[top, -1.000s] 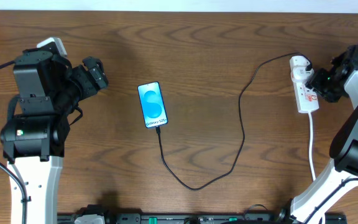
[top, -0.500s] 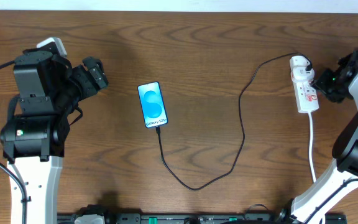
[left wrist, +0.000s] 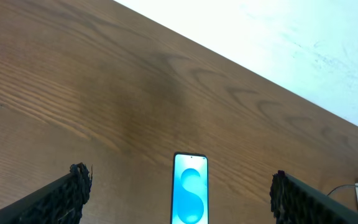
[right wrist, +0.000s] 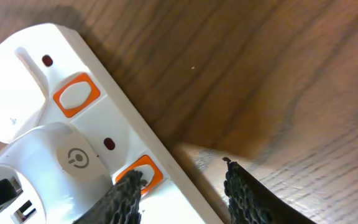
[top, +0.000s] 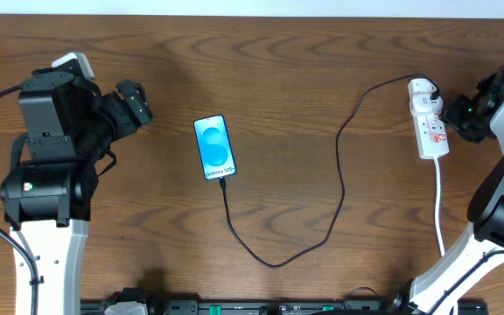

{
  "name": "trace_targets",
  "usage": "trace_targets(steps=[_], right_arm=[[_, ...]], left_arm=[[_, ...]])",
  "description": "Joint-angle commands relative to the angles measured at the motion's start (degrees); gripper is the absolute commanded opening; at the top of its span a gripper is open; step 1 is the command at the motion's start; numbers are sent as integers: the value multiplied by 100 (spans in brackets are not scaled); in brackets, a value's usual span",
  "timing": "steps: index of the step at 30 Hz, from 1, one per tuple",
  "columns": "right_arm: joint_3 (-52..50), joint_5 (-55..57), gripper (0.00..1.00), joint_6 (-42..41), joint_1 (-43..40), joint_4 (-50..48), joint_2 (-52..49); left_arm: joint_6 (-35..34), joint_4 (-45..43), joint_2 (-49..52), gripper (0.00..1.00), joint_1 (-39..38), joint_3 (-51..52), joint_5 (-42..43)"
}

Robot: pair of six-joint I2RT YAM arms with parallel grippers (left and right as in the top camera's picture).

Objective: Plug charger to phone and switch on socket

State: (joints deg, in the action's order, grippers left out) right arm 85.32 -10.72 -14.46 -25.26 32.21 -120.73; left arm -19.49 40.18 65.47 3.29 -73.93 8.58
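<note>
at the left, the black left gripper (top: pixel 136 103) hangs with its jaws spread wide and empty, aimed at the slim blue-screened phone (top: pixel 214 147) lying flat mid-left on the dark brown wooden table (top: pixel 278 70). the thin black charger cable (top: pixel 339 188) already sits in the phone's lower end, loops right and runs up to the narrow white power strip (top: pixel 427 129) at the far right. the cable looks limp and light; the strip light enough to skid, so its orange rocker switch (right wrist: pixel 151 174) wants a firm downward press. the right gripper (top: pixel 462 112) is part-open, pinching nothing, one finger over that switch. compared with a second ago, it has shifted slightly right; everything else is unchanged.
</note>
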Motion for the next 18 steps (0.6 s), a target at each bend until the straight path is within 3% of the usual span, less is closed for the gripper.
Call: trace_targets(steps=[1,14,18], right_arm=[[2,-35,40,37,109,-24,-136],[-7,-42,24,35,186,-9,-144],[-33,-39,15,37,264,-26,-144]], left_arm=[[17,11,11,93,28,11,-118],[17,9,11,93,28,11,-118],[17,11,11,93,28,11,-118]])
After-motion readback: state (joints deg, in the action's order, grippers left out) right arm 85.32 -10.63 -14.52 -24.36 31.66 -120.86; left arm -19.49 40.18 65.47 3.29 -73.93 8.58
